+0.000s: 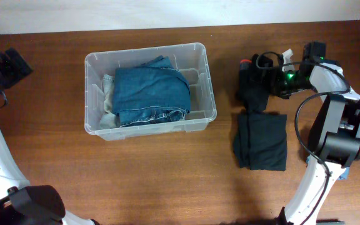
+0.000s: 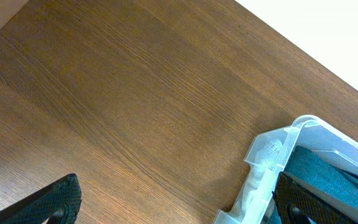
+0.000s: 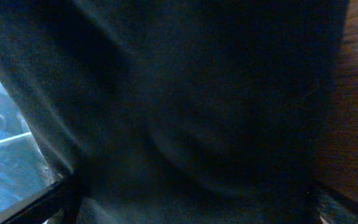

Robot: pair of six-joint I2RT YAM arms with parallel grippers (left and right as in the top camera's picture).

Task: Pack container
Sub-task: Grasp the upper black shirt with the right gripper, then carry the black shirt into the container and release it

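Sitting left of centre on the wooden table (image 1: 167, 181), the clear container (image 1: 200, 103) holds folded blue jeans (image 1: 152, 90) beside a pale cloth (image 1: 108, 94). The left gripper (image 2: 179, 206) hangs well off to the container's left, fingers spread and empty. The right gripper (image 1: 256, 72) is buried in a bunched black garment (image 1: 252, 90); I cannot tell whether it grips. A second black garment (image 1: 260, 140) lies folded beside that one.

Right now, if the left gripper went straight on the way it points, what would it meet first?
Probably the brown wooden table: wood fills the wrist view of the left gripper between its fingers. The corner of the clear plastic storage bin lies beside one finger; depth is unclear.
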